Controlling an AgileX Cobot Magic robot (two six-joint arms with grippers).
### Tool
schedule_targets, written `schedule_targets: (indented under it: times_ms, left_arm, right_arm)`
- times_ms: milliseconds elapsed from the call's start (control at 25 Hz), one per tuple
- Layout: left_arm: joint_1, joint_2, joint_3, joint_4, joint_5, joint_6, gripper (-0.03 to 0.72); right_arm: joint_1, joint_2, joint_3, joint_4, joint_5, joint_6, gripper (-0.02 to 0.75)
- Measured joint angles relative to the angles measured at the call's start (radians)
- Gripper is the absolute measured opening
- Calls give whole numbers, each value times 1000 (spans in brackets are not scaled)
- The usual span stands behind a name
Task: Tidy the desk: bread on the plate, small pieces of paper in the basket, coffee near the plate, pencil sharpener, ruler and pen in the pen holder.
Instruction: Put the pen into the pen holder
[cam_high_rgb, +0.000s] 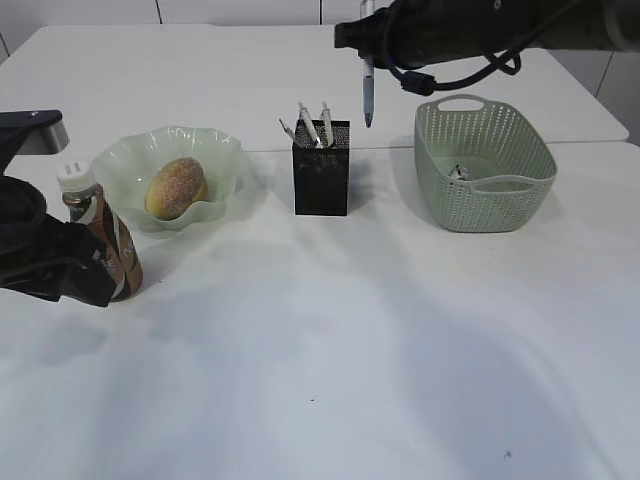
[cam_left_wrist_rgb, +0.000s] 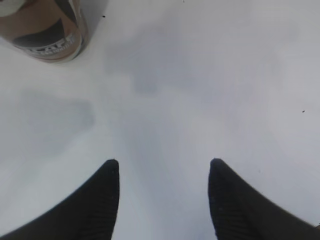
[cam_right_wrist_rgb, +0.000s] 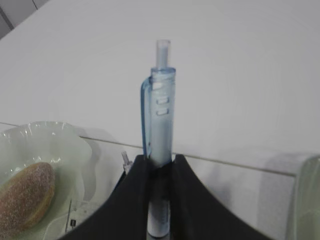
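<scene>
My right gripper (cam_high_rgb: 366, 38) is shut on a pale blue pen (cam_high_rgb: 368, 95) and holds it upright above and just right of the black mesh pen holder (cam_high_rgb: 321, 170), which has several items standing in it. The pen (cam_right_wrist_rgb: 160, 125) shows between the fingers (cam_right_wrist_rgb: 159, 162) in the right wrist view. The bread (cam_high_rgb: 176, 187) lies on the green wavy plate (cam_high_rgb: 125, 160); both show at the left edge of the right wrist view, bread (cam_right_wrist_rgb: 25, 197) and plate (cam_right_wrist_rgb: 60, 145). The coffee bottle (cam_high_rgb: 100, 235) stands left of the plate. My left gripper (cam_left_wrist_rgb: 164, 167) is open and empty beside the bottle (cam_left_wrist_rgb: 45, 30).
A green woven basket (cam_high_rgb: 484, 165) stands right of the pen holder with a small piece of paper (cam_high_rgb: 459, 172) inside. A seam between two tables (cam_high_rgb: 270, 150) runs behind the objects. My left arm (cam_high_rgb: 40, 250) sits at the table's left edge.
</scene>
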Motion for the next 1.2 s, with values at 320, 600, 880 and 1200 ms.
schedule_targets:
  times_ms: [320, 600, 880, 1200]
  left_arm:
    - [0, 0, 0, 0, -17, 0, 400]
    - [0, 0, 0, 0, -19, 0, 400]
    - [0, 0, 0, 0, -21, 0, 400]
    - [0, 0, 0, 0, -29, 0, 400]
  right_arm:
    - [40, 57, 0, -85, -245, -2, 92]
    - [41, 118, 0, -89, -312, -2, 92]
    - [41, 164, 0, -89, -366, -2, 92]
    - [41, 191, 0, -92, -397, -2, 92]
